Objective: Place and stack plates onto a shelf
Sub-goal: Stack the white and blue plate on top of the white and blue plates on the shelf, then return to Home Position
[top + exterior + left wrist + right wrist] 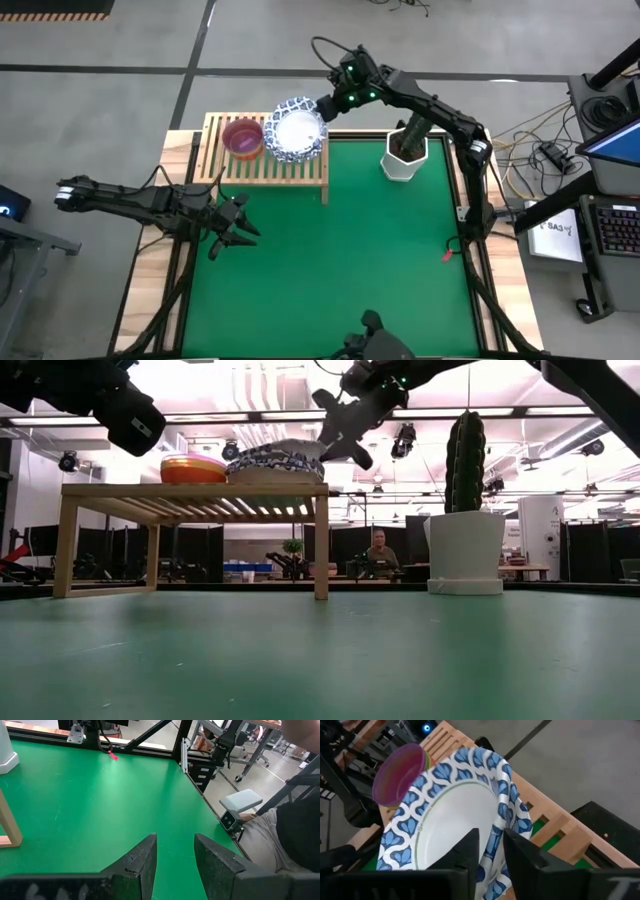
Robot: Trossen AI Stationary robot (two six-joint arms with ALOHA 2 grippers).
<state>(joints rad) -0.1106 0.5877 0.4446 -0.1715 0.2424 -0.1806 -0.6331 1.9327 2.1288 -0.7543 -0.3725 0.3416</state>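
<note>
A stack of blue-and-white rimmed plates (pixel 297 130) (pixel 450 820) (pixel 270 460) sits on the right part of the wooden slat shelf (pixel 265 165) (pixel 190 490). Beside it, on the shelf's left part, stand small stacked dishes with a purple one on top (pixel 243 138) (pixel 400 775). My right gripper (pixel 326 105) (pixel 492 847) (pixel 345 435) is at the top plate's right rim, slightly open around it. My left gripper (pixel 232 228) (pixel 175 855) hangs open over the green table, in front of the shelf's left half, and touches nothing. My right gripper is opening around the top plate's patterned rim (pixel 496 832) on the side toward the cactus. One finger (pixel 467 847) lies over the white inner face and the other (pixel 517 852) outside the rim. The fingers slant down from the far right. The plate rests on the stack.
A white pot with a tall cactus (pixel 405 155) (pixel 465 550) stands just right of the shelf, close under the right arm. Open green tabletop (pixel 340 260) stretches in front of the shelf. People sit beyond the table (pixel 378 550) (pixel 300 820).
</note>
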